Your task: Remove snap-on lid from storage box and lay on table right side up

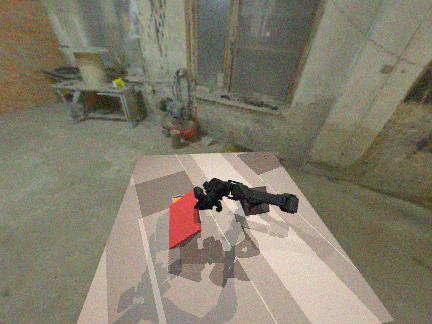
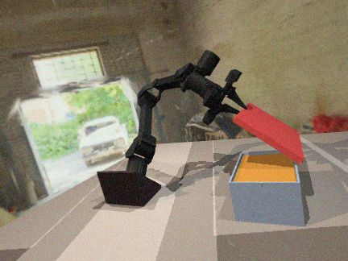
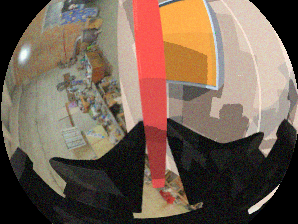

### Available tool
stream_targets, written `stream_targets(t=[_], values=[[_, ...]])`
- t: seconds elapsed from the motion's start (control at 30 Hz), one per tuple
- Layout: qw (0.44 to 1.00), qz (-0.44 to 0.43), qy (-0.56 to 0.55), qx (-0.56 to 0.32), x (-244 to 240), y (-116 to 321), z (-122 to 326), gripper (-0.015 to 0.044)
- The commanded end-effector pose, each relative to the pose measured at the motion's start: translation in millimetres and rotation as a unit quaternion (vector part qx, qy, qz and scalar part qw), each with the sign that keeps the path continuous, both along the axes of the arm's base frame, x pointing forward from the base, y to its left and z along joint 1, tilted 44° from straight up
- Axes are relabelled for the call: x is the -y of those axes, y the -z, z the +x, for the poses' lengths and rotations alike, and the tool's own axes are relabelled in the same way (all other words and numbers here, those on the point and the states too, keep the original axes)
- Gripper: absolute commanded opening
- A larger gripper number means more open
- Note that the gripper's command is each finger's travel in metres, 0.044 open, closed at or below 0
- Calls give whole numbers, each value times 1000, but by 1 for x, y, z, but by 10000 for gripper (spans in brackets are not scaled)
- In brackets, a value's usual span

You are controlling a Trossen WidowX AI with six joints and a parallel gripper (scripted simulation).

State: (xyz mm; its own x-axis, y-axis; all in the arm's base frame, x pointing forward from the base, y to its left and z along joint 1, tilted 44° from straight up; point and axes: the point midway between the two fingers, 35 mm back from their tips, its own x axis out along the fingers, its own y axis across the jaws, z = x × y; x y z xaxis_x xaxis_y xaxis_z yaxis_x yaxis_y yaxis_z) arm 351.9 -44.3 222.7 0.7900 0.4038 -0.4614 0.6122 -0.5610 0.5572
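Observation:
The red lid [image 1: 185, 220] [image 2: 270, 132] [image 3: 151, 60] is off the box and in the air, steeply tilted, its far end lowest. My gripper [image 2: 242, 110] [image 3: 154, 124] is shut on the lid's upper edge, with one finger on each face. The storage box [image 2: 267, 203] [image 3: 218, 50] stands upright on the table, blue-grey outside and orange inside, open at the top. The lid's low end overlaps the box's right rim in the exterior view; whether they touch cannot be told. In the top view the lid hides nearly all of the box.
The arm's dark base [image 1: 256, 205] [image 2: 125, 189] stands on the patterned table [image 1: 320, 290] [image 2: 189, 242], left of the box in the exterior view. The arm reaches from there over to the lid. Shadows of the arm and lid fall across the table.

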Motion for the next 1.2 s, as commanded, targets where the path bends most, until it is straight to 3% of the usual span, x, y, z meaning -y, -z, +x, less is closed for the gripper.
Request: stream_targets(t=[0.0,1.17], values=[[1000,-3,5,8,-5,-13,-1,0],[1000,-2,5,8,-56,-61,-9,0]])
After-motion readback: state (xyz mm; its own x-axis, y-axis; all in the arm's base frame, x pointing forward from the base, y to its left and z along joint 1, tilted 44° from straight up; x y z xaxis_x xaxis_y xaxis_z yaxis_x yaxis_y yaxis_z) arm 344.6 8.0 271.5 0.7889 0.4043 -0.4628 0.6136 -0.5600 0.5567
